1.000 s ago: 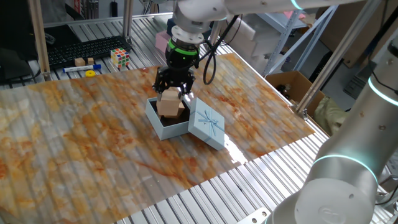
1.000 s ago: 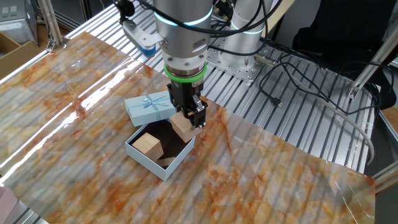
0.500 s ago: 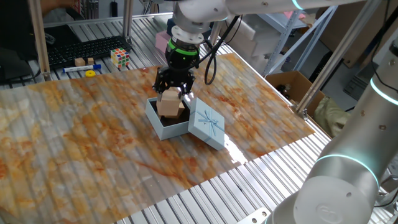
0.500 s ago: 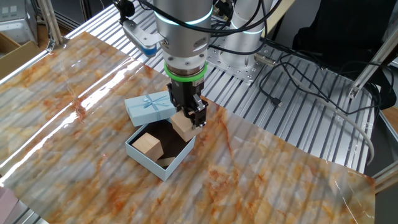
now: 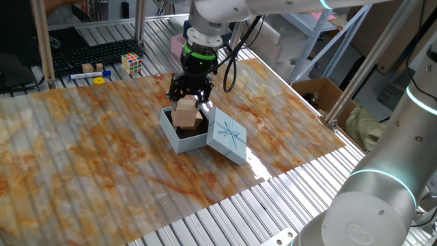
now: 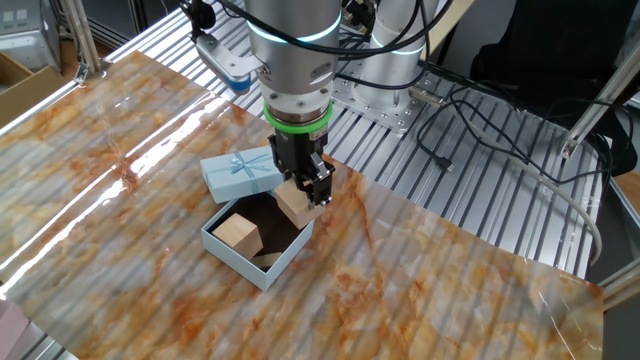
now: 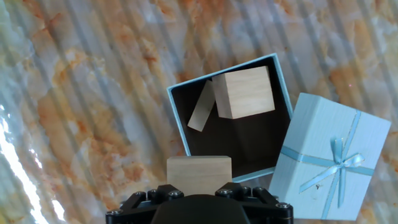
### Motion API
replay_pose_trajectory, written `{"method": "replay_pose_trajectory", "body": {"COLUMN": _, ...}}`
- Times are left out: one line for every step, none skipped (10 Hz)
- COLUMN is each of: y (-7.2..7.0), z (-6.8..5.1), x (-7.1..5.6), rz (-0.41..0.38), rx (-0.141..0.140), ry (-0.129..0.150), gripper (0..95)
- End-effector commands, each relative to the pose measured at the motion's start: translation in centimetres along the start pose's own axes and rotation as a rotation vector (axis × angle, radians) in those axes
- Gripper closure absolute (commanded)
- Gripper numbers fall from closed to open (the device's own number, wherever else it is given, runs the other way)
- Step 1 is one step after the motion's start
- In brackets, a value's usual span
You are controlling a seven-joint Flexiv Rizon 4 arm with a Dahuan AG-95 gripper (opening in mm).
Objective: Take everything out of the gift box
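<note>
Gripper [image 6: 303,192] jaws were clamped on a tan wooden block [image 6: 295,201], holding it above the near corner of the open gift box [image 6: 245,268], whose lid [image 6: 239,171] lay just beside it. A second block [image 7: 242,92] and a thin slat-like piece [image 7: 201,106] remained inside. Such blocks looked light, rigid and smooth-faced, so pinching two opposite flat faces squarely seemed the safest hold.

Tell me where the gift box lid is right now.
The lid lies bow-side up on the table, off the open gift box, tilted against its edge. In the hand view it is at right, beside the gripper holding a wooden block.
</note>
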State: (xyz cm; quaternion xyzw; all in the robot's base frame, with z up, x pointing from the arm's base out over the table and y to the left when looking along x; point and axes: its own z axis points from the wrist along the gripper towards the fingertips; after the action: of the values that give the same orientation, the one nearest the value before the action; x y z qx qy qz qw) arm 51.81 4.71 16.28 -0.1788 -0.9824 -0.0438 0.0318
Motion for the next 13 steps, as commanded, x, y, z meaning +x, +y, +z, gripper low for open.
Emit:
{"method": "replay_pose_trajectory", "body": {"y": 0.0, "z": -0.1, "x": 0.1, "rz": 0.002, "rx": 0.001, "ry": 0.0, "gripper": 95.0}}
{"method": "replay_pose_trajectory", "body": {"y": 0.0, "z": -0.1, "x": 0.0, "rz": 0.01, "rx": 0.001, "ry": 0.001, "gripper": 95.0}}
{"method": "replay_pose_trajectory", "body": {"y": 0.0, "z": -0.1, "x": 0.0, "rz": 0.015, "rx": 0.001, "ry": 0.001, "gripper": 95.0}}
{"method": "replay_pose_trajectory", "body": {"y": 0.0, "z": -0.1, "x": 0.0, "rz": 0.013, "rx": 0.0, "ry": 0.003, "gripper": 95.0}}
{"method": "replay_pose_trajectory", "body": {"y": 0.0, "z": -0.1, "x": 0.0, "rz": 0.01, "rx": 0.0, "ry": 0.002, "gripper": 95.0}}
{"method": "replay_pose_trajectory", "body": {"y": 0.0, "z": -0.1, "x": 0.0, "rz": 0.008, "rx": 0.0, "ry": 0.002, "gripper": 95.0}}
{"method": "replay_pose_trajectory", "body": {"y": 0.0, "z": -0.1, "x": 0.0, "rz": 0.009, "rx": 0.0, "ry": 0.001, "gripper": 95.0}}
{"method": "replay_pose_trajectory", "body": {"y": 0.0, "z": -0.1, "x": 0.0, "rz": 0.01, "rx": 0.001, "ry": 0.001, "gripper": 95.0}}
{"method": "replay_pose_trajectory", "body": {"y": 0.1, "z": -0.2, "x": 0.1, "rz": 0.011, "rx": 0.002, "ry": 0.0, "gripper": 95.0}}
{"method": "replay_pose_trajectory", "body": {"y": 0.2, "z": -0.2, "x": 0.2, "rz": 0.009, "rx": 0.003, "ry": -0.002, "gripper": 95.0}}
{"method": "replay_pose_trajectory", "body": {"y": 0.6, "z": -0.4, "x": 0.6, "rz": 0.006, "rx": 0.003, "ry": -0.002, "gripper": 95.0}}
{"method": "replay_pose_trajectory", "body": {"y": 1.1, "z": -0.4, "x": 1.3, "rz": 0.005, "rx": 0.0, "ry": -0.001, "gripper": 95.0}}
{"method": "replay_pose_trajectory", "body": {"y": 2.1, "z": -0.2, "x": 2.0, "rz": 0.011, "rx": 0.007, "ry": -0.006, "gripper": 95.0}}
